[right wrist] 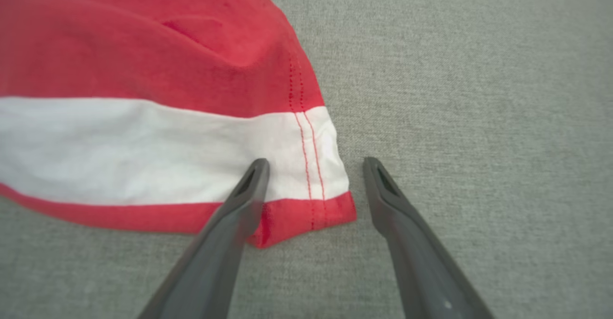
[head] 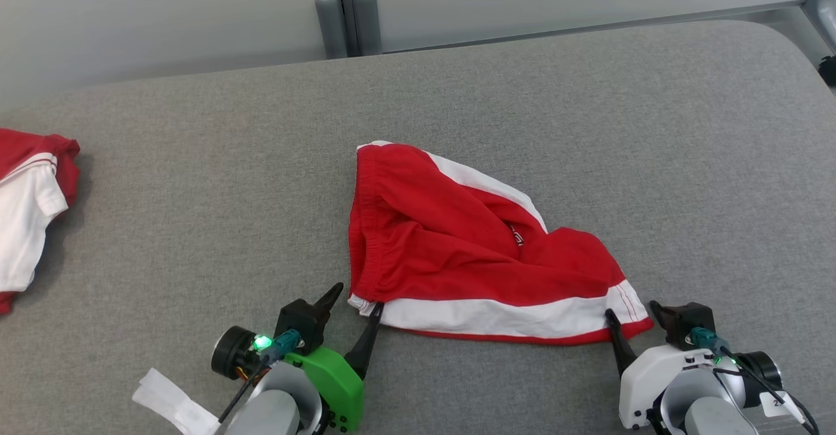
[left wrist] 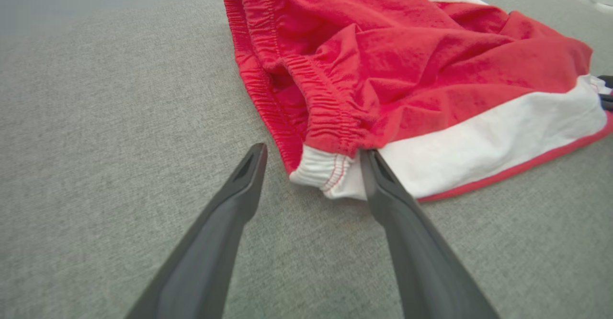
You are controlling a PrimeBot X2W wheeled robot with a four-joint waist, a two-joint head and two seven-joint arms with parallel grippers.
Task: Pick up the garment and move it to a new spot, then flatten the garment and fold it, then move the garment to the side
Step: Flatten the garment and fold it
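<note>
We look down on a grey cloth-covered table (head: 588, 95). Far left of the garment lies a second piece of clothing (head: 29, 206), red and white and bunched up. Left of the garment and nearer us lies a white paper slip (head: 173, 403); we can read no writing on it.

The left gripper (head: 357, 298), with a green casing and a lit green lamp, sits at the garment's near left corner. Its two dark fingers are spread apart and hold nothing, and one fingertip touches the white corner.

The garment (head: 457, 252), red shorts with white side bands, lies rumpled on the table between the two grippers, waistband to the left. It bears a small red and white logo (head: 516, 234), too small for us to read.

The right gripper (head: 632, 311), white-cased, sits at the garment's near right corner, its fingers likewise apart and empty. A white tag (head: 777, 403) on that wrist carries print we cannot make out.

The left wrist view brings the garment (left wrist: 407, 60) close. We see the gathered elastic of the waistband (left wrist: 330, 113) and red stitching on its white end, which lies between the spread fingers of the left gripper (left wrist: 313, 151).

The right wrist view shows the garment's (right wrist: 143, 70) hem corner. Two rows of red stitching (right wrist: 309, 165) cross the white band, and one finger of the right gripper (right wrist: 316, 163) lies over the cloth without pinching it.
</note>
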